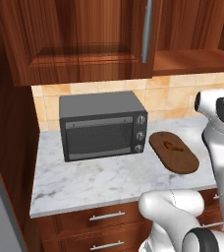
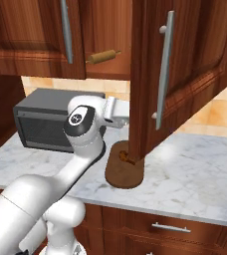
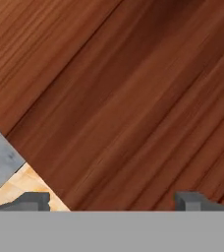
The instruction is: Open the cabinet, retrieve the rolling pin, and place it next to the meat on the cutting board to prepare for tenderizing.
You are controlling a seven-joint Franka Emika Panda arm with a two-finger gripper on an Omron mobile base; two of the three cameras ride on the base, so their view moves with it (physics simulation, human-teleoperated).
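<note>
In the left base view, the cabinet (image 1: 79, 39) hangs over the worktop (image 1: 109, 177), and its top is cut off by the edge of the picture. A dark toaster oven (image 1: 103, 125) stands on the worktop by the wall. Just to its right lies the cutting board (image 1: 174, 151), flat on the worktop. The small meat (image 1: 170, 144) sits on the board, near its far end, and is too small to see well. The white arm (image 1: 217, 142) hides the space to the right of the board. In the right base view, one cabinet door (image 2: 170, 74) is swung wide open toward the camera. It hides part of the board but little of the meat, most of which shows by the door's bottom edge. The rolling pin (image 2: 103, 56) lies on the shelf inside the open cabinet, high above the board. The arm's far end goes behind the open door and cannot be seen there. In the hand view, the end effector (image 3: 113, 201) has its two dark tips spread far apart, with nothing between them. Brown wood fills the space in front of it, very close. A bit of grey worktop and tan tile show at the lower left.
</note>
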